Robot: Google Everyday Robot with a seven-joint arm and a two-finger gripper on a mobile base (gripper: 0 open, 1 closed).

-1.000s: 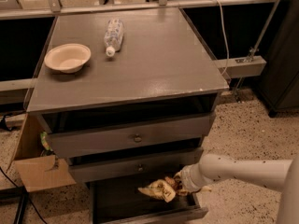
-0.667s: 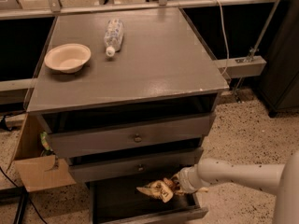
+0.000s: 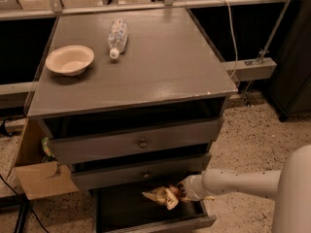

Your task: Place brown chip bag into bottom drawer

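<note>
The brown chip bag [image 3: 164,195], crinkled, brown and cream-yellow, hangs just over the dark inside of the open bottom drawer [image 3: 155,221] of the grey cabinet. My gripper [image 3: 181,191] reaches in from the right on a white arm and is shut on the bag's right end. The bag sits below the front of the middle drawer [image 3: 141,174], over the middle of the drawer's opening. The fingertips are mostly hidden by the bag.
A cream bowl [image 3: 69,59] and a clear plastic bottle [image 3: 118,37] lie on the cabinet top [image 3: 160,67]. The top drawer [image 3: 138,142] and middle drawer stand slightly out. A cardboard box [image 3: 39,178] stands at the cabinet's left. Speckled floor lies to the right.
The gripper with the bag has shifted slightly left and a little deeper over the open bottom drawer. Nothing else has moved.
</note>
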